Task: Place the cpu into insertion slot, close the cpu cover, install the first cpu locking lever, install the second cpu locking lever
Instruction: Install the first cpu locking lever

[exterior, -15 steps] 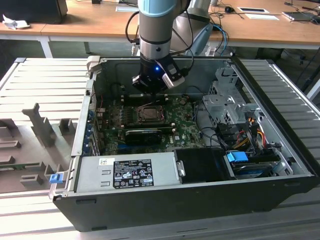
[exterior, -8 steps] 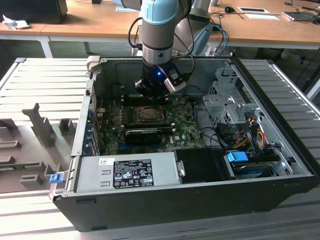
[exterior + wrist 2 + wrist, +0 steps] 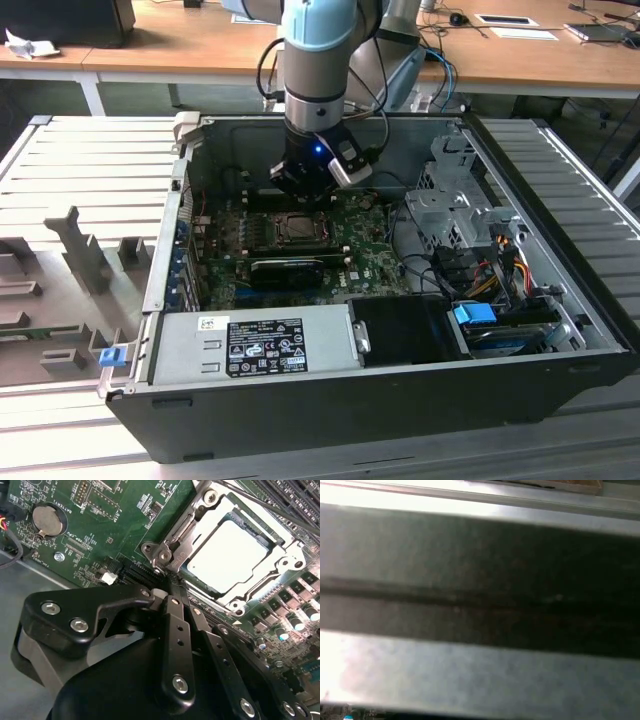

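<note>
- Second wrist view: the jaws [image 3: 172,582] stand closed together, the two black fingers [image 3: 176,630] pressed side by side with nothing between them, their tips down at the corner of the cpu cover [image 3: 200,517] beside a silvery hinge bracket [image 3: 165,555]; whether the tips touch the metal is hard to make out.
- The one cpu [image 3: 230,550] lies seated in the insertion slot [image 3: 295,562], its pale face glaring white through the window of the cover, which lies flat over it.
- A thin lever rod [image 3: 260,502] runs across the far corner of the cover; its ends are cut off by the picture's edge.
- One round coin battery [image 3: 48,519] sits on the green circuit board [image 3: 120,530], well apart from the socket.
- First wrist view: blurred grey and dark bands, a metal surface too close to identify.
- Exterior view: the arm [image 3: 318,60] reaches down into the open computer case [image 3: 400,400], its wrist covering the board's rear edge; the socket [image 3: 298,228] sits just in front of it.
- One grey power-supply box [image 3: 255,345] lies along the case's near wall, and one wooden counter [image 3: 180,45] stands behind.
</note>
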{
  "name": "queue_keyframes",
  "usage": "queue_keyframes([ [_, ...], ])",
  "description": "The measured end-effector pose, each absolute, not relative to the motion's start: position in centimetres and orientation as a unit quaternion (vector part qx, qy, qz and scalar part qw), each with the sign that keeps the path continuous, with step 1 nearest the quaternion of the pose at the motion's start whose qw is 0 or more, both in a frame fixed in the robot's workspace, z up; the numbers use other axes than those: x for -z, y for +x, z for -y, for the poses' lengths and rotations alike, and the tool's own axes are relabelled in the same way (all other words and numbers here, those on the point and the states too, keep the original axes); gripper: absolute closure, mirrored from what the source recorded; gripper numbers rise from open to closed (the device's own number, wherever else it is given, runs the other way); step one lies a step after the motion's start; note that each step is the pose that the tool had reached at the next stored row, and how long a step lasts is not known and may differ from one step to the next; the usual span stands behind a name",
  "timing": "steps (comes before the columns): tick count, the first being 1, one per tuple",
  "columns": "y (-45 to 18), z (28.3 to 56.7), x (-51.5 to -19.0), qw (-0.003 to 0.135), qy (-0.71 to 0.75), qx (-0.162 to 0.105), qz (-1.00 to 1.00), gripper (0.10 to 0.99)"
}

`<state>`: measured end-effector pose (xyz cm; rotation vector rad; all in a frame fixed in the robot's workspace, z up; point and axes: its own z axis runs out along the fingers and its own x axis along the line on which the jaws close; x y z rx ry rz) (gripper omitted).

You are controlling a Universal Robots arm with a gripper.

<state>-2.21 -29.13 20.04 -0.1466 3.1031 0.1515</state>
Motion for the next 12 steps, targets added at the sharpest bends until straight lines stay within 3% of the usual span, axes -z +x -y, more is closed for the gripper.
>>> queue_keyframes([
  [12, -2.2, 29.1, -21.6, 0.016, -0.047, -0.054, -0.997, 0.98],
])
